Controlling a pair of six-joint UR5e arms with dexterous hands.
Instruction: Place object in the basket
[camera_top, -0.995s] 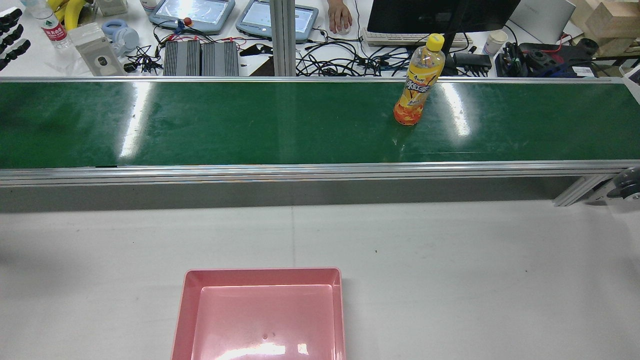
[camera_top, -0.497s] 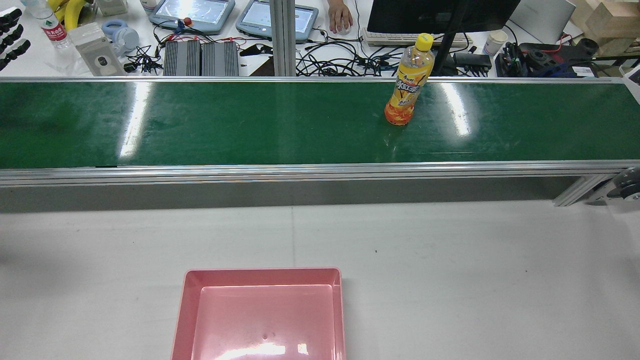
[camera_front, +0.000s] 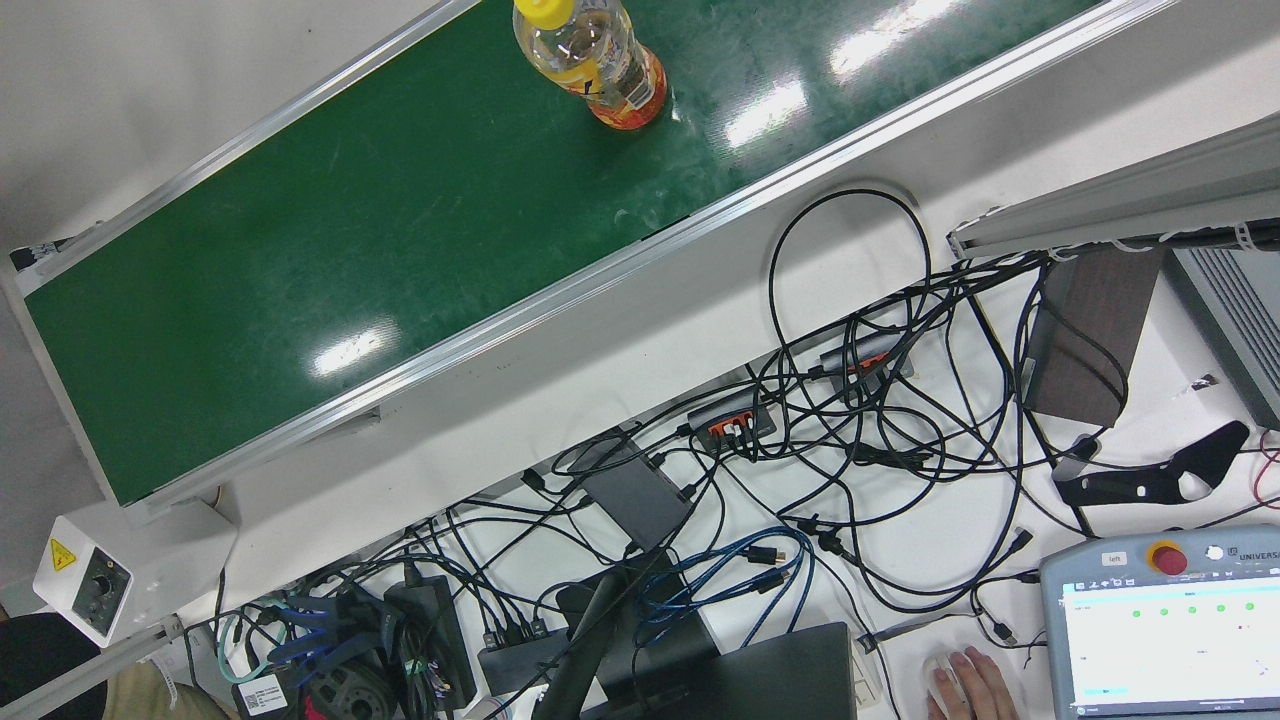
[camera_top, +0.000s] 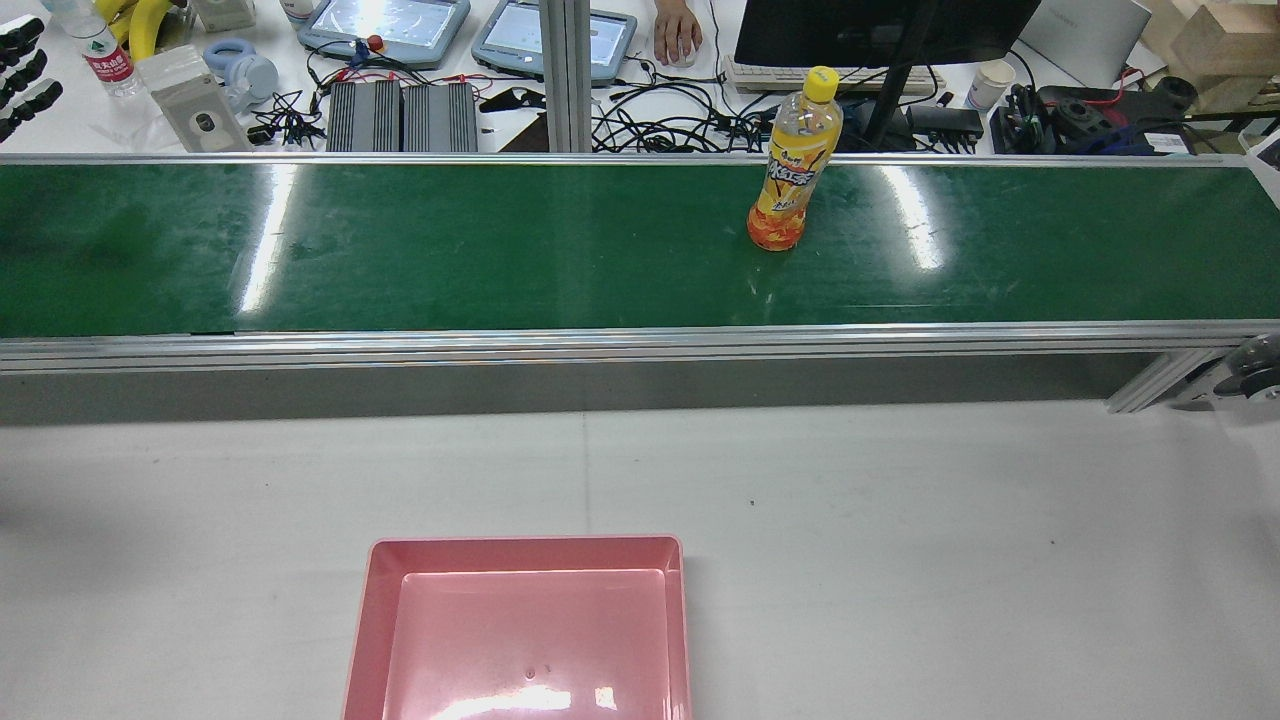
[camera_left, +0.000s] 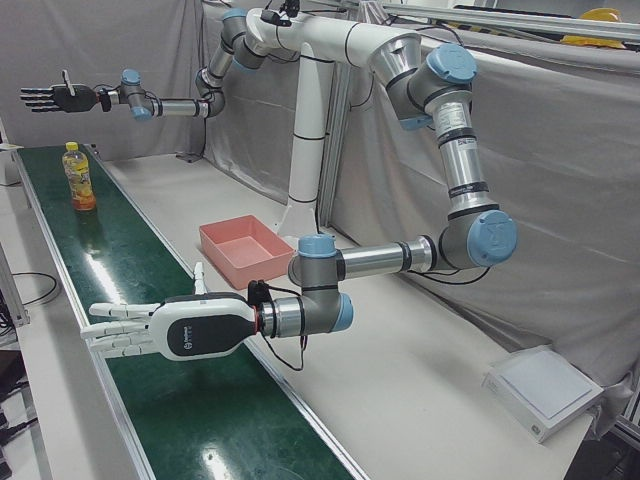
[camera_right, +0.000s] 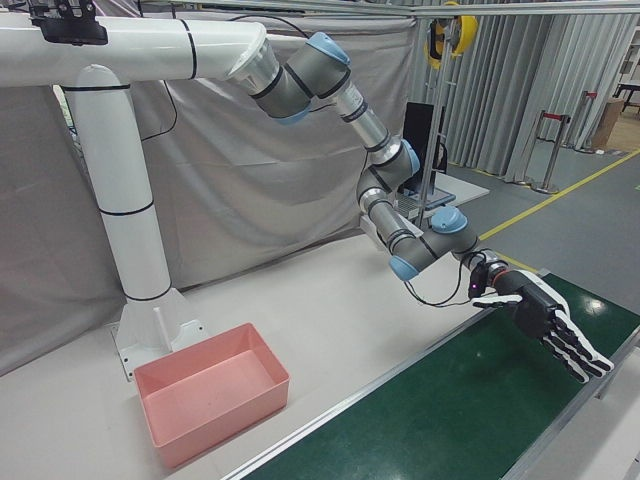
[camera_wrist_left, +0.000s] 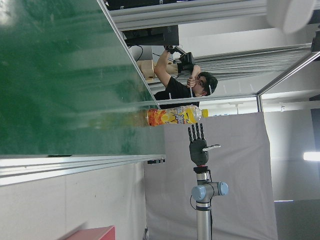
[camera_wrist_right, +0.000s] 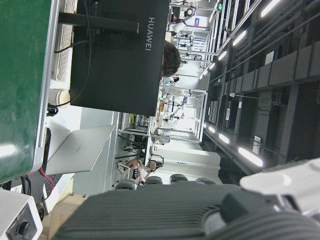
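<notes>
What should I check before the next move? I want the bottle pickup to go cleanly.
1. Bottle upright on the belt: ok.
2. Left hand open and empty: ok.
3. Right hand open and empty: ok.
4. Basket free of contents: ok.
5. A hand at the bottle: not ok, both are apart from it.
6. Belt stopped: not ok, it is running.

Yellow-capped orange drink bottle upright on the belt; pink basket empty.
</notes>
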